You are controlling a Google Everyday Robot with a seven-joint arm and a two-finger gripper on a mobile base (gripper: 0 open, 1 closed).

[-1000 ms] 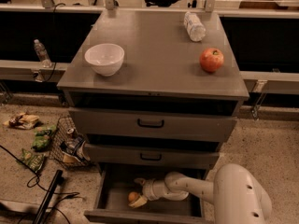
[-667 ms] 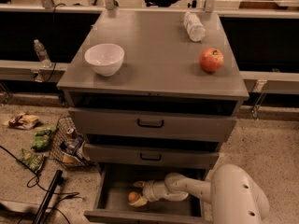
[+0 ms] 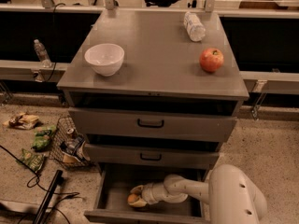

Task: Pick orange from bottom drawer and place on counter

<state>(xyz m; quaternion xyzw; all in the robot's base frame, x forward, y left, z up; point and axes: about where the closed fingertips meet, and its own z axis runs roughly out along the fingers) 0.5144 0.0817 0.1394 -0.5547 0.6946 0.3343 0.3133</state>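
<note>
The bottom drawer (image 3: 112, 204) stands pulled open under the two upper drawers. The orange (image 3: 133, 199) lies inside it toward the left front, small and orange-yellow. My gripper (image 3: 136, 195) reaches into the drawer from the right, with its fingers around the orange, one above and one below it. The white arm runs back to the lower right. The counter (image 3: 154, 59) is the grey cabinet top above.
On the counter stand a white bowl (image 3: 104, 59) at the left, a red apple (image 3: 211, 59) at the right and a lying water bottle (image 3: 194, 26) at the back right. A wire basket (image 3: 70, 146) and snack bags (image 3: 32, 160) lie on the floor to the left.
The gripper has shifted slightly inside the drawer and sits closer around the orange. The rest has not moved.
</note>
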